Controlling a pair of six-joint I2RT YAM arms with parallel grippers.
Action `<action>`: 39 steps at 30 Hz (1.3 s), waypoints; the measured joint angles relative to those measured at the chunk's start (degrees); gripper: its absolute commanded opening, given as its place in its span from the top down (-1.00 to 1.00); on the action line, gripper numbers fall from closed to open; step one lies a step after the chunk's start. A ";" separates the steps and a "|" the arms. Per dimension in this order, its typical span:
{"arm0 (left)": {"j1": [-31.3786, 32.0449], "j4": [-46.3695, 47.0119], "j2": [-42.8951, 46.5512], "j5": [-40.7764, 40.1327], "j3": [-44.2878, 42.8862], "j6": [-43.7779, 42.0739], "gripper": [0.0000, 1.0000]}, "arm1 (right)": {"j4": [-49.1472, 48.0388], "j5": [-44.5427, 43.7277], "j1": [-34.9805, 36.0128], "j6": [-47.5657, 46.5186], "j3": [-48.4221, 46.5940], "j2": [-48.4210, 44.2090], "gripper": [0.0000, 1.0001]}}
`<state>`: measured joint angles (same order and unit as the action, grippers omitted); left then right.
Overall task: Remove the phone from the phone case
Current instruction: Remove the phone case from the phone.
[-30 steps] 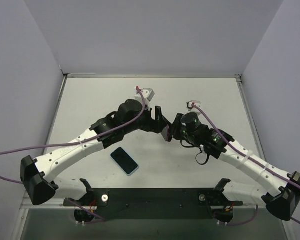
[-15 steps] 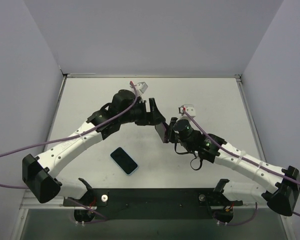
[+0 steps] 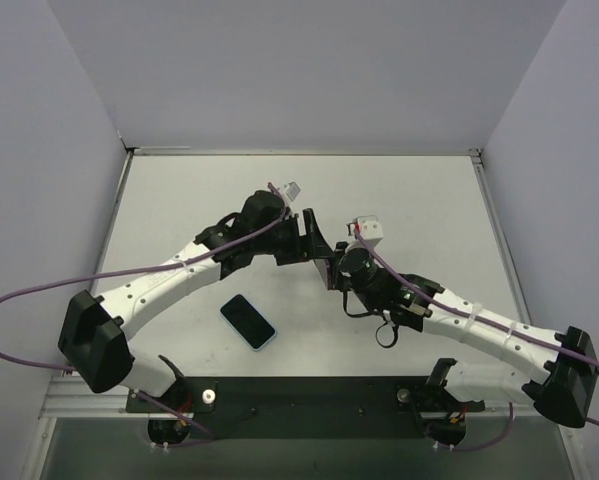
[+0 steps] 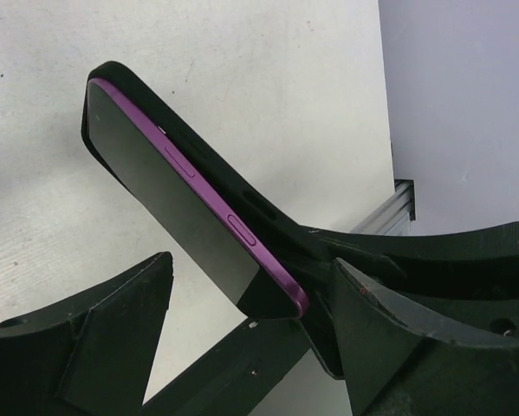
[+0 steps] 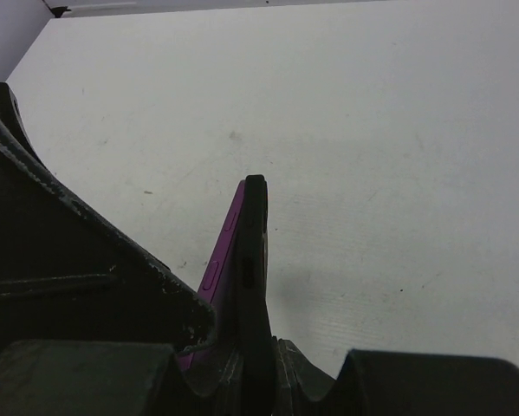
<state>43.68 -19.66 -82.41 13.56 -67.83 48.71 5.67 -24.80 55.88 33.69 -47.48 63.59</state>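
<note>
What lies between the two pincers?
The purple phone in its black case. The right pincer clamps it, and it sits between the left pincer's spread fingers, as the left wrist view shows.

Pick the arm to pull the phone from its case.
Left. The left gripper, open, straddles the free end of the purple phone; the right gripper is shut on the black case, anchoring it.
</note>
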 measured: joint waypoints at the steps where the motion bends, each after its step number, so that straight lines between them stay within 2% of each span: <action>1: 0.17 -0.33 -0.04 -0.39 -0.22 0.17 -0.64 | -0.11 -0.13 0.11 -0.26 0.00 0.31 1.00; 13: 1.18 -7.65 -7.41 -2.86 -5.92 1.57 -0.63 | 0.50 -3.74 1.92 -2.73 -0.90 4.79 1.00; 17: 1.29 -9.62 -9.11 -2.67 -7.43 2.34 -0.32 | 1.46 -4.33 1.97 -3.23 -0.98 5.53 1.00; 19: 1.51 -10.60 -9.79 -2.62 -8.35 2.71 -0.29 | 1.60 -4.35 1.99 -3.48 -1.01 5.99 1.00; 24: 1.73 -13.79 -11.30 -3.08 -10.64 3.67 -0.28 | 2.16 -4.55 1.99 -3.48 -1.29 6.88 1.00; 30: 1.64 -15.96 -12.02 -3.30 -11.06 4.48 -0.41 | 2.99 -5.03 1.99 -3.50 -1.38 7.50 1.00; 39: 1.46 -16.83 -12.00 -2.58 -9.51 5.81 -0.31 | 3.41 -5.38 2.62 -4.37 -1.40 8.20 1.00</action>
<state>45.15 -36.49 -94.41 10.98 -77.34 54.52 9.08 -30.17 58.50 29.32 -48.88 71.79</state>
